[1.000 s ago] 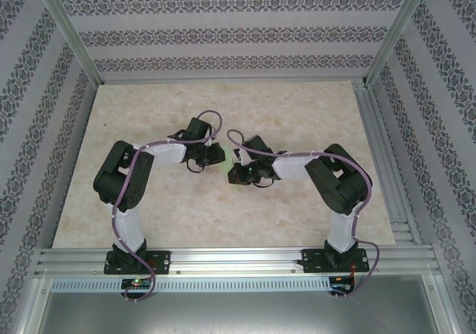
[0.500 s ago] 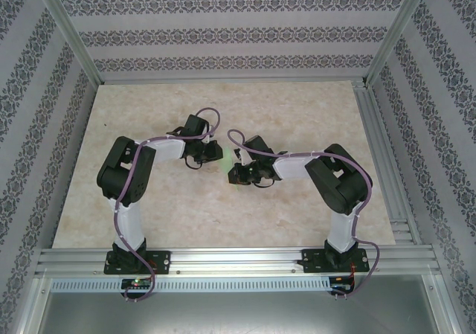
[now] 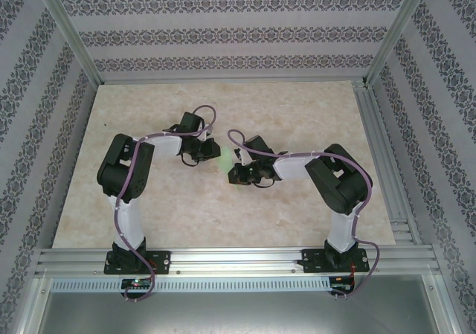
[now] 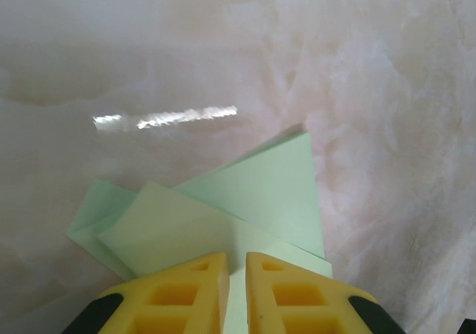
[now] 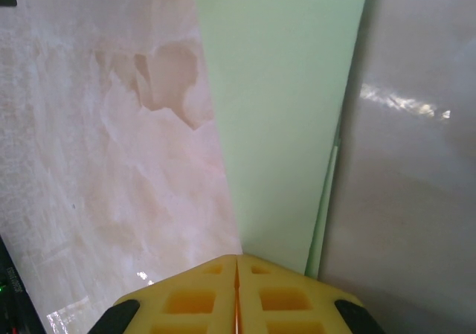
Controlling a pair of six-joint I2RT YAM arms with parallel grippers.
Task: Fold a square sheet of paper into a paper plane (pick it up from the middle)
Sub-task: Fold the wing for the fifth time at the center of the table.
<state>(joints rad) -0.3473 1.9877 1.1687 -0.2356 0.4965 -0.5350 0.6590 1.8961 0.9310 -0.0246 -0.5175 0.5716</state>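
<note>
Half-made paper plane (image 4: 260,193) spans the two arms at mid-desk (image 3: 149,111). Grips: left tool (image 4: 236,263) slightly open over its layered flaps, right tool (image 5: 236,263) clamped on the end of a long strip.

Risk: a hard pull would tear it, or loose creases spring open (thin, pale green, matte, sharp-edged). It is probably resting on the glossy marbled desk, though that is hard to judge.

Bright even light w/ glare streak on tabletop (image 4: 372,66).
</note>
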